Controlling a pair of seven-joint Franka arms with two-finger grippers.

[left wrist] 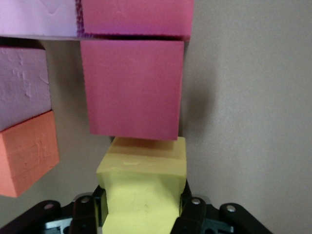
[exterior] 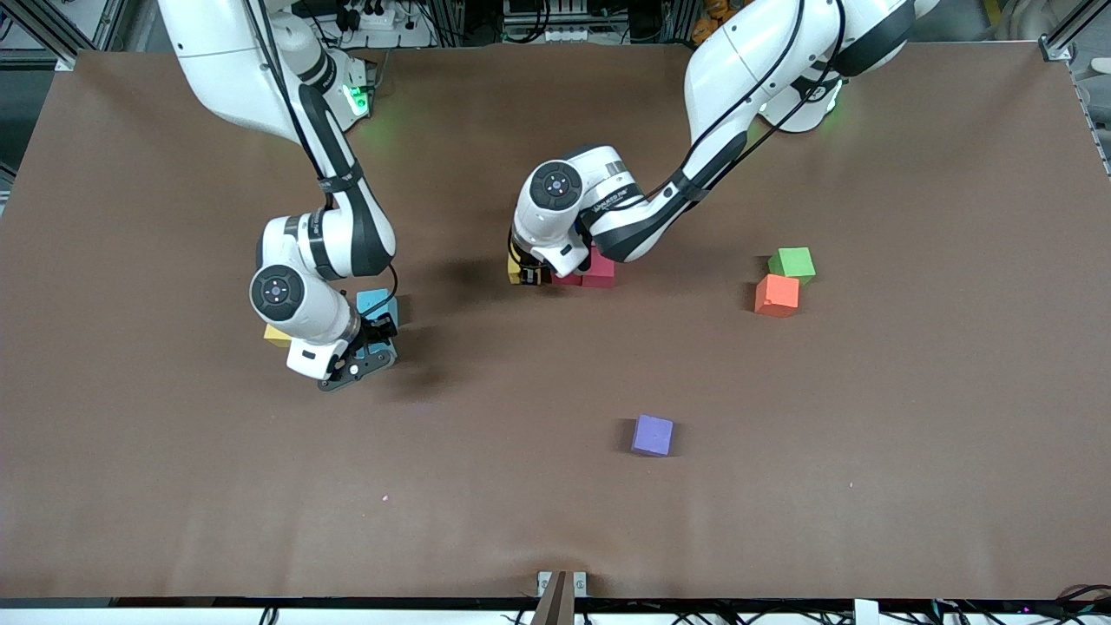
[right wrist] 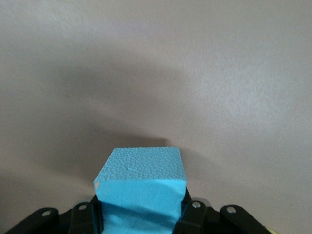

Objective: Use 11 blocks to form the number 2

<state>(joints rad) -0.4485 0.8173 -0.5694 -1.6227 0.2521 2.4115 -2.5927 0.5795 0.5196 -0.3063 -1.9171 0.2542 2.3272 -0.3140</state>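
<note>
My left gripper (exterior: 529, 272) (left wrist: 141, 210) is shut on a yellow block (exterior: 515, 270) (left wrist: 142, 183), squeezing its sides. The block is low, right against a dark pink block (left wrist: 132, 87) (exterior: 599, 271). That block belongs to a group of pink (left wrist: 137, 17), pale pink (left wrist: 22, 90) and orange (left wrist: 27, 153) blocks, mostly hidden under the left arm in the front view. My right gripper (exterior: 380, 333) (right wrist: 141, 212) is shut on a blue block (exterior: 377, 305) (right wrist: 141, 187), low toward the right arm's end of the table. A purple block (exterior: 653, 435) and an orange block (exterior: 777, 294) lie loose.
A green cube (exterior: 792, 263) sits touching the loose orange block, toward the left arm's end. Another yellow block (exterior: 278, 335) peeks out beside the right arm's wrist. The brown table (exterior: 868, 451) stretches wide around the purple block.
</note>
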